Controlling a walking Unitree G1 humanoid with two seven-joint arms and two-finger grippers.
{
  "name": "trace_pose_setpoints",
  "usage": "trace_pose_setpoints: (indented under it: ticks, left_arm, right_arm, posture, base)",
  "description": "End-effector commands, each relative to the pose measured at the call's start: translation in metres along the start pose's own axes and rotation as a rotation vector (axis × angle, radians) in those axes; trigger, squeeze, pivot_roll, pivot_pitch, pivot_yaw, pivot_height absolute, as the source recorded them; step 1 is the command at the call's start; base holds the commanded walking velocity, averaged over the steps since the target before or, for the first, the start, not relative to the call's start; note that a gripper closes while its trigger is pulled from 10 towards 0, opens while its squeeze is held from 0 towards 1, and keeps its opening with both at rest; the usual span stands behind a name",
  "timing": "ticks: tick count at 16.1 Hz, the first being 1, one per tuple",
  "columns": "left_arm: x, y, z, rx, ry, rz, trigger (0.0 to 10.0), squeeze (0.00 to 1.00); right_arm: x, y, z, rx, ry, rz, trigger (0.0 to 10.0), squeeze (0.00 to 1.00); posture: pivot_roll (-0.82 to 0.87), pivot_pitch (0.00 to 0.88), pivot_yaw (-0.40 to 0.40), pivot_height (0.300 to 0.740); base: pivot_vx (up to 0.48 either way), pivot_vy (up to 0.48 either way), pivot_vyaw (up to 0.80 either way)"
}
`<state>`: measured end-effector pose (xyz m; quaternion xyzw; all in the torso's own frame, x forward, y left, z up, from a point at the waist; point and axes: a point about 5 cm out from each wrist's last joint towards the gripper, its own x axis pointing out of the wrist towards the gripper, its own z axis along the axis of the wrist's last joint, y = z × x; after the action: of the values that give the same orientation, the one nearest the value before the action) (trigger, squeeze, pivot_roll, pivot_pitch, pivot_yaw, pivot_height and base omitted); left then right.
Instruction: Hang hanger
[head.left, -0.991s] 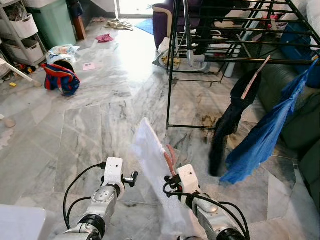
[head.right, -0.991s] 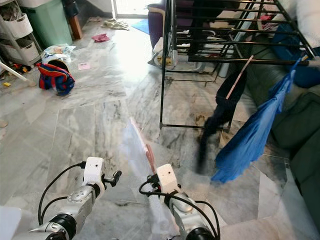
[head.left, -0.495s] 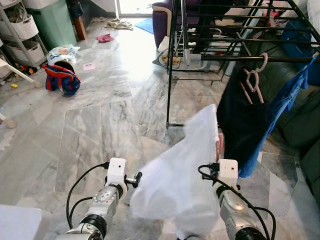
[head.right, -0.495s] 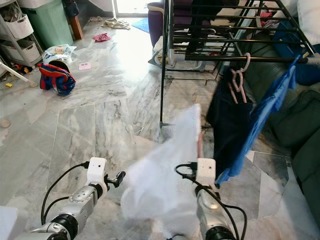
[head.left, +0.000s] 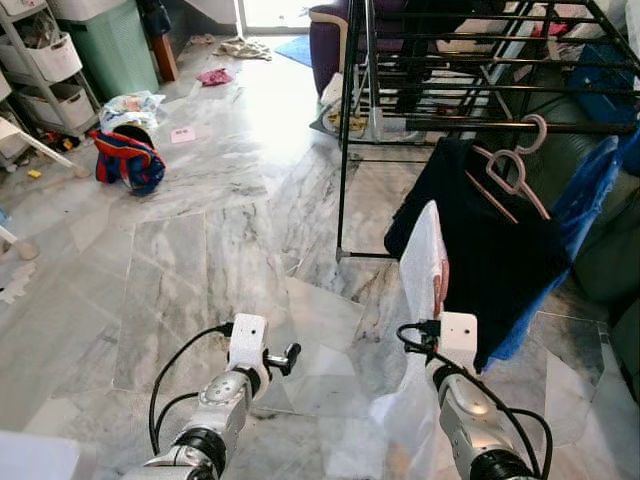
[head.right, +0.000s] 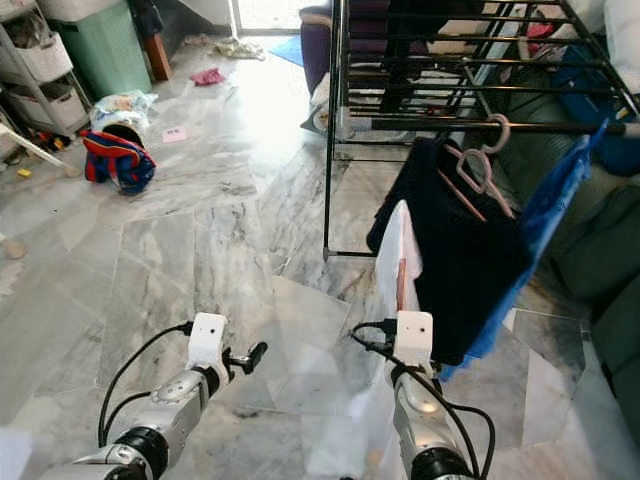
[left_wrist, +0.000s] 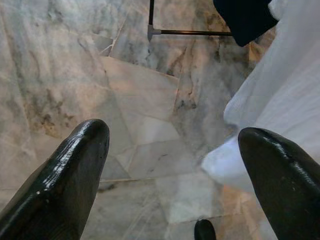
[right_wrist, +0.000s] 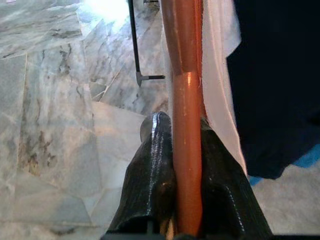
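Marble floor (head.left: 200, 250) runs under a black drying rack (head.left: 345, 120) in a messy room. To hang it well, the right claw (right_wrist: 182, 145) should lift the reddish hanger (right_wrist: 184, 100) up to the rack's near rail (head.left: 470, 126) and hook it beside the pink hangers (head.left: 510, 170), I think. That hanger stands upright, pinched between the right claw's fingers, with a white cloth (head.left: 425, 260) draped on it, just before the dark garment (head.left: 480, 250). The left claw (left_wrist: 175, 165) is spread wide over the floor.
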<state>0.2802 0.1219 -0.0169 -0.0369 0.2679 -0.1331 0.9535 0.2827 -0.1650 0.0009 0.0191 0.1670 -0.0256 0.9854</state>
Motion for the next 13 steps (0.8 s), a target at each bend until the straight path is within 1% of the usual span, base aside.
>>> trace_pose_setpoints:
  ticks: [1,6,10,13]
  left_arm:
    - [0.001,0.001,0.004,0.005,-0.010,0.000,10.0,0.00]
    - [-0.002,-0.003,-0.006,-0.003,0.004,-0.017,10.0,0.00]
    - [-0.003,-0.004,-0.010,-0.004,0.015,-0.019,10.0,0.00]
    - [-0.004,-0.005,-0.014,-0.005,0.026,-0.017,10.0,0.00]
  right_arm:
    - [0.005,-0.001,0.017,0.007,-0.080,-0.014,10.0,0.00]
    - [0.000,-0.006,0.012,0.003,-0.077,-0.033,10.0,0.00]
    - [-0.001,-0.003,0.009,0.004,-0.069,-0.032,10.0,0.00]
    - [-0.002,-0.005,0.009,-0.001,-0.076,-0.033,10.0,0.00]
  posture:
    - [-0.10,0.112,0.011,0.740]
    - [-0.11,0.114,0.008,0.740]
    - [-0.11,0.112,0.009,0.740]
    - [-0.10,0.108,-0.001,0.740]
  base:
    - [0.465,0.000,0.00]
    - [0.460,0.000,0.00]
    - [0.451,0.000,0.00]
    - [0.330,0.000,0.00]
